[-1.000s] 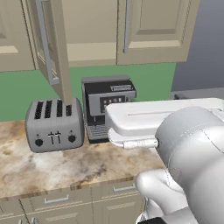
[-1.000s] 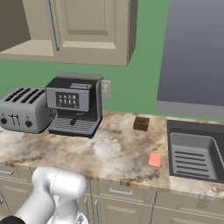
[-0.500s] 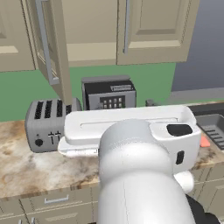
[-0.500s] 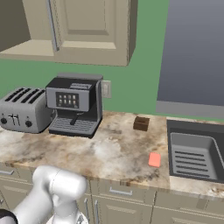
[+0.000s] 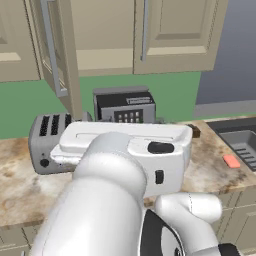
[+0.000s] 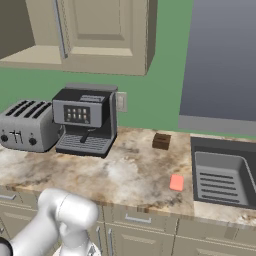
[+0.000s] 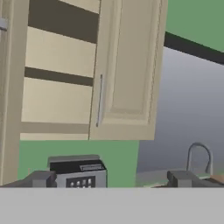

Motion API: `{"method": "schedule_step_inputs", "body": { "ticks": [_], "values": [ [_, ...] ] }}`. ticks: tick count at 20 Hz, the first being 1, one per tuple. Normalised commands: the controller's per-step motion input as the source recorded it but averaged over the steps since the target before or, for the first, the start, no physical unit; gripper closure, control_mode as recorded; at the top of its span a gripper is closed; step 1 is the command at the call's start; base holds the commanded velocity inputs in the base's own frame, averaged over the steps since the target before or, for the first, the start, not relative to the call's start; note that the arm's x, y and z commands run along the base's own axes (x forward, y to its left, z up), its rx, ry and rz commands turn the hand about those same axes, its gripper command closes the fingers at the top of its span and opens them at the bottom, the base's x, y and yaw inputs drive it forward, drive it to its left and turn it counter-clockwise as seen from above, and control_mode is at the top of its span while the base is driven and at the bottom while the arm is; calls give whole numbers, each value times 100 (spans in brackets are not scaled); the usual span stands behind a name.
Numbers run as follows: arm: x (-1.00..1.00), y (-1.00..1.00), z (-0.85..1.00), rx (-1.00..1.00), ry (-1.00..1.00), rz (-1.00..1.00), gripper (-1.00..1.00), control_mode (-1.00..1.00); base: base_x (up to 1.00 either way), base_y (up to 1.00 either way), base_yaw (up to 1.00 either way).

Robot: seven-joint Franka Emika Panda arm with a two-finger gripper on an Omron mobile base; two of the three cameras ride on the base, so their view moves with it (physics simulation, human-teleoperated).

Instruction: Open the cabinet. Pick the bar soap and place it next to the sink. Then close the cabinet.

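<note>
Spread wide with nothing between its two dark finger tips, the gripper point(image 7: 111, 179) looks up at the cabinet point(image 7: 127, 70) from below; it touches nothing. The bar soap point(image 6: 176, 182) is well apart from it, lying flat on the counter point(image 6: 120, 175) just beside the sink point(image 6: 222, 177), near the counter's front edge.

Nearest the base, the arm's white, smooth, rounded body bulks across the left base view. Beyond it runs the counter, a mottled tan and cream stone top. One soap sits on it: a small salmon-pink slab with rounded corners. One sink lies to its right, a dark grey rectangular basin with a ribbed floor and thin rim. Further back stands one small dark brown block point(image 6: 161, 141), then one boxy black and silver coffee machine point(image 6: 84, 120) with a button panel, and one silver four-slot toaster point(image 6: 26, 131) at its left, all against a green wall. A curved faucet point(image 7: 199, 155) rises at the right of the hand view.

Above hangs the beige cabinet with two raised-panel doors, each with one long vertical silver bar handle. The left door point(image 5: 57, 50) stands swung out; the right door point(image 5: 175, 30) is closed. Bare shelves show inside in the hand view.
</note>
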Motion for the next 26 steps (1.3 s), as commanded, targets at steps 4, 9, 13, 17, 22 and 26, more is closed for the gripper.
{"method": "schedule_step_inputs", "body": {
  "ticks": [4,9,13,17,22,26],
  "values": [
    [42,15,-4,0,-5,-20,-100,-100,0,0,0],
    [36,39,-7,0,-7,-11,-100,-100,0,0,0],
    [9,34,-8,0,-7,-3,-100,-100,0,0,0],
    [21,20,-6,0,-10,-5,-100,-100,0,0,0],
    [41,19,-10,0,-3,-7,-100,-100,0,0,0],
    [53,17,-15,-1,0,-10,-100,-100,0,0,0]
  ]
}}
